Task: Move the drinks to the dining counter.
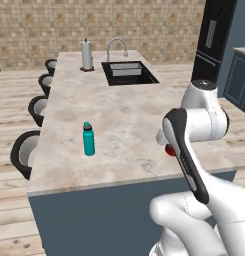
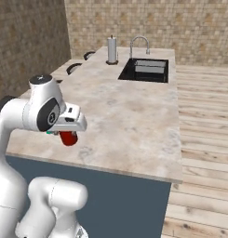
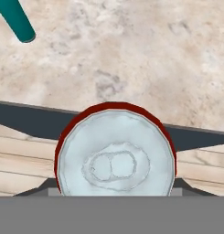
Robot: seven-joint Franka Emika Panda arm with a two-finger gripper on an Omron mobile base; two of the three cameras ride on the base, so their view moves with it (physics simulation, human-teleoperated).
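Can vs. claw: the short red can with a silver pull-tab lid (image 3: 115, 153) sat directly under the claw (image 2: 69, 135), centred between the two fingers, its lid facing the hand camera.
Can axis: tilted; the claw leaned off vertical along with it.
Claw state: fingers stood part-way apart, one on each side of the red can; judged to be gripping the can, since it hung clear of any surface.
Can vs. tabletop: it hung at the near edge of the broad beige marble-look tabletop (image 1: 119, 115), partly over the edge, with the wood-plank floor (image 3: 22, 169) beneath its near part. A forward shift onto the tabletop was judged necessary before release.
Can, base views: a red body (image 1: 170, 150) peeked from under the white wrist.
Can look: round, squat, dark-red wall, pale grey top, oval tab embossed in the middle.
Teal bottle with dark cap (image 1: 88, 139): stood upright on the tabletop, well apart from the can, on the stool side.
Black inset sink (image 1: 128, 73): at the far end of the tabletop, far from the can.
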